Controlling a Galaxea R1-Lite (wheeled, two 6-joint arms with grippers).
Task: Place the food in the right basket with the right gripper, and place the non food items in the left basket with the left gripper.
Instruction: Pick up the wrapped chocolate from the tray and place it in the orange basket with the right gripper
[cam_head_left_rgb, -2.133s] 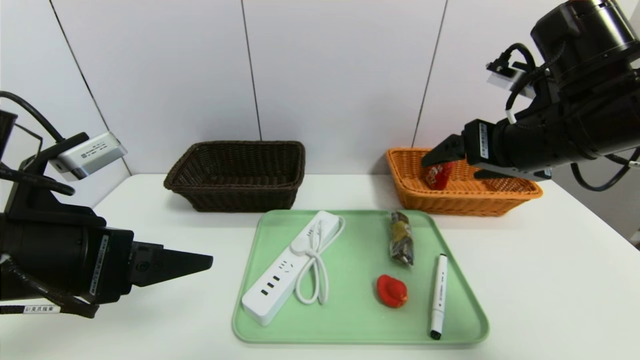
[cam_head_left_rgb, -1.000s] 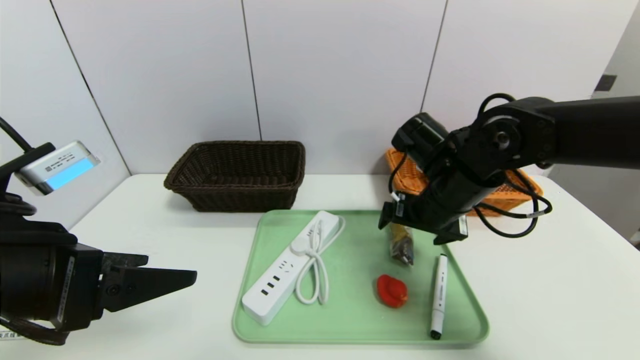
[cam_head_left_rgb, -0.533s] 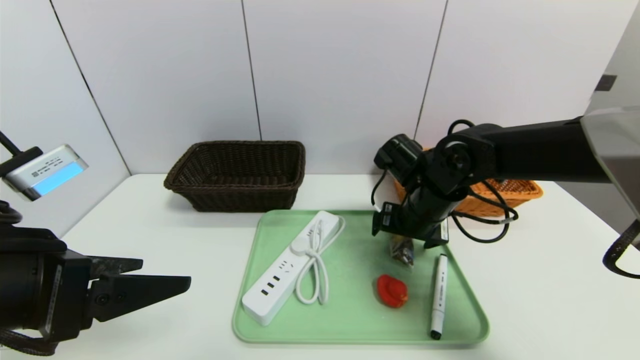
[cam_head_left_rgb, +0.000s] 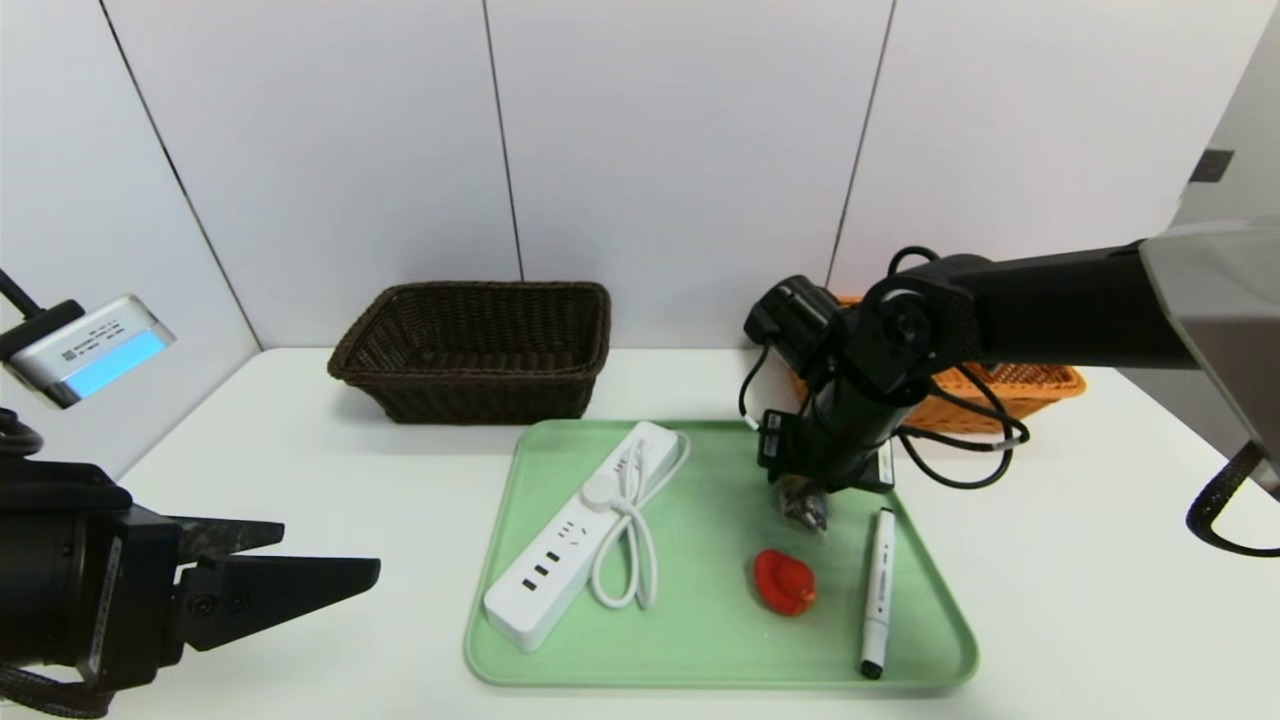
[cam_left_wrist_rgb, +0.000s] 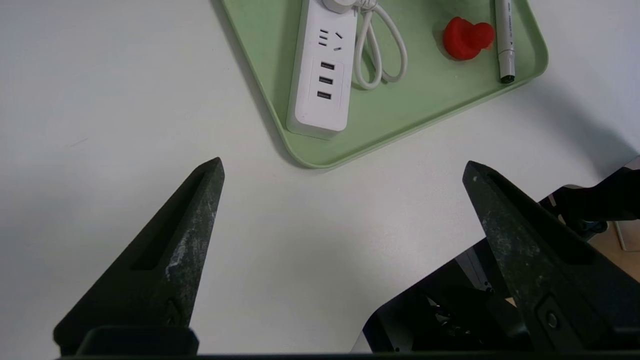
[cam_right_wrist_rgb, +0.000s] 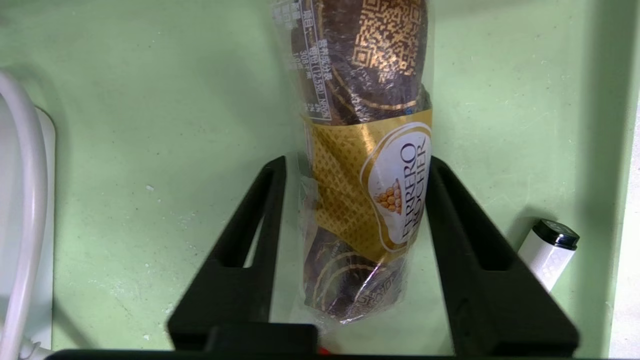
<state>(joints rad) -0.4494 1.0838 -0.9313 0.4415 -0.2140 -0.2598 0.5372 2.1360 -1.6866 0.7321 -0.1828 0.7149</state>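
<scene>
On the green tray (cam_head_left_rgb: 720, 660) | my right gripper (cam_right_wrist_rgb: 357, 165) straddles the snack packet (cam_right_wrist_rgb: 367, 150), fingers narrowed, apparently touching its wrap | step: grasping food | next: firm squeeze, lift to orange basket (cam_head_left_rgb: 1040, 385) | left gripper (cam_left_wrist_rgb: 345, 170) wide, idle.

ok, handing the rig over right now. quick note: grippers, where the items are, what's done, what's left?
Right gripper: down on the green tray, jaws either side of the snack packet, touching its wrapper; not lifted.
Left gripper: open, empty, parked over the table near the tray's corner.
On the tray: power strip, red duck, marker.
Dark basket shows nothing inside; orange basket is mostly hidden by the right arm.
Left: packet to orange basket; strip, duck, marker to dark basket.
</scene>
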